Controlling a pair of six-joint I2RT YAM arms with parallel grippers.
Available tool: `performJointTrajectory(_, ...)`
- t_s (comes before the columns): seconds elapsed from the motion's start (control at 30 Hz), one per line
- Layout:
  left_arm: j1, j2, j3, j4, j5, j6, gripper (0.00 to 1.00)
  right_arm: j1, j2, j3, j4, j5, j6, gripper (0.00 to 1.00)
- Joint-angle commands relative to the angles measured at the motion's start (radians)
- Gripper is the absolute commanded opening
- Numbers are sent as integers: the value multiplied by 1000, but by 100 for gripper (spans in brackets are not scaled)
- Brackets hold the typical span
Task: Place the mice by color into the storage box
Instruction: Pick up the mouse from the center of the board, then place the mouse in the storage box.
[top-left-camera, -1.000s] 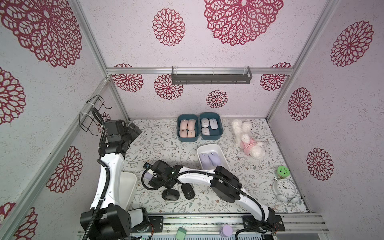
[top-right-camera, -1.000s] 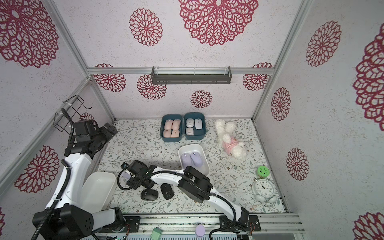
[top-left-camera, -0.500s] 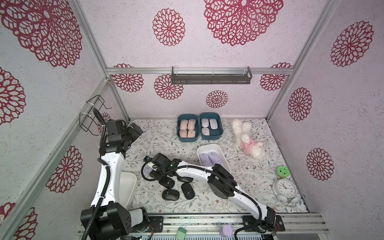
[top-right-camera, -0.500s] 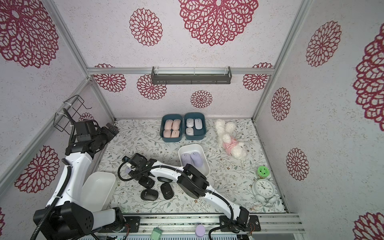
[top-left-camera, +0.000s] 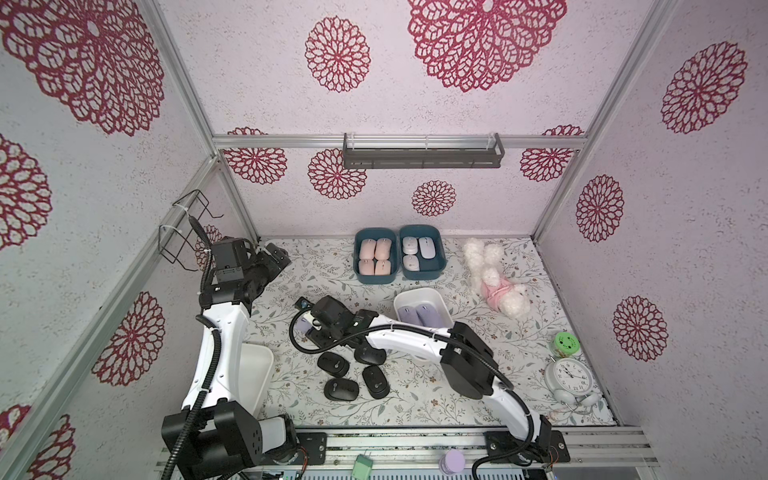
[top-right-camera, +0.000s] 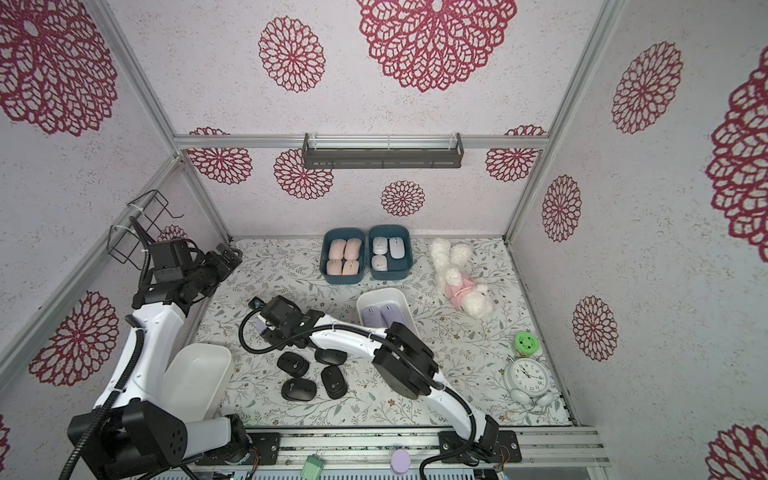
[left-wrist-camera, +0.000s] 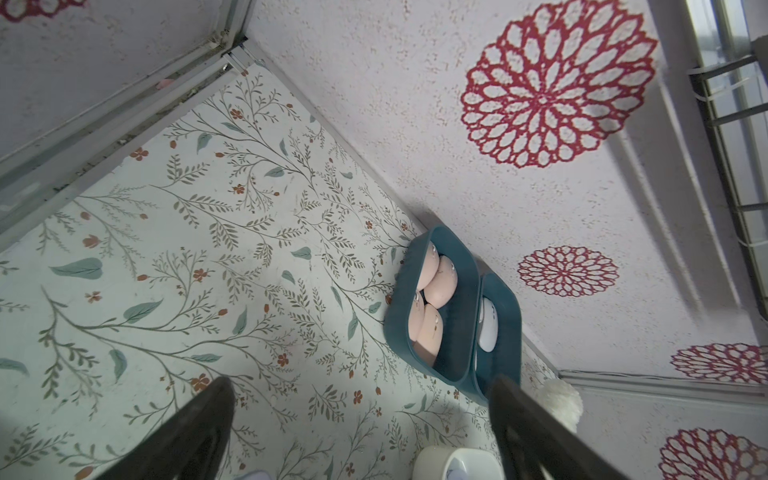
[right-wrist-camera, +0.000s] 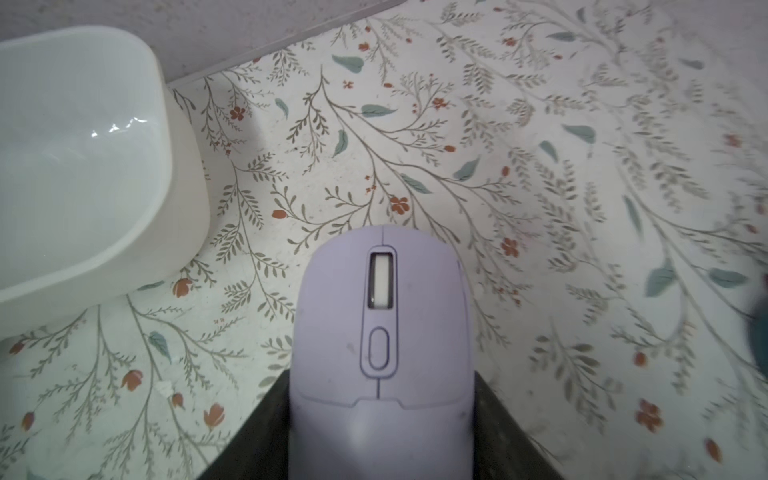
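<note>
Over the last second the right gripper (right-wrist-camera: 382, 419) has closed in from a wide spread. It has also drawn slightly away from the black oval mice (top-left-camera: 340, 390), toward the far left of the floral mat (top-left-camera: 415, 399). Its dark fingers (right-wrist-camera: 266, 428) now clamp the flanks of a lilac oval wireless mouse (right-wrist-camera: 382, 332), held wheel side up just above the mat. The right arm reaches from the near rail leftward across the mat, elbow bent, forearm low and almost level. The left arm rises steeply from its base with the wrist bent forward. The left gripper (left-wrist-camera: 361, 415) hangs high by the far-left corner, jaws spread wide with nothing between them, facing the teal boxes.

Four black mice lie loose on the mat beside the right forearm. Four peach-pink mice (top-left-camera: 375, 259) fill the left teal plastic box (top-left-camera: 374, 279), and three pale mice (top-left-camera: 419, 253) lie in the right teal plastic box (top-left-camera: 422, 274) touching it. Two more lilac mice (top-left-camera: 419, 316) rest side by side in a white rounded plastic tub (top-left-camera: 417, 296). A second white tub (top-left-camera: 259, 374) stands against the left arm.
</note>
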Motion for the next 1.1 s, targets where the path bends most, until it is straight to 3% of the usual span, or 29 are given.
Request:
performJointTrajectory(0.0, -28, -1, -5, 35, 40, -1, 97, -32, -201, -130, 93, 94, 51, 42)
performJointTrajectory(0.2, -143, 5, -4, 31, 26, 17, 97, -103, -497, -460, 49, 207, 165, 42)
performJointTrajectory(0.47, -326, 77, 20, -3, 28, 37, 97, -245, -806, -747, -209, 215, 350, 42)
performJointTrajectory(0.67, -376, 111, 30, -17, 42, 41, 97, -300, -817, -780, -391, 115, 438, 43)
performJointTrajectory(0.9, -386, 108, 32, -21, 41, 42, 97, -358, -737, -802, -385, -44, 446, 43)
performJointTrajectory(1.07, -388, 106, 36, -24, 49, 44, 97, -366, -679, -818, -360, -90, 433, 43)
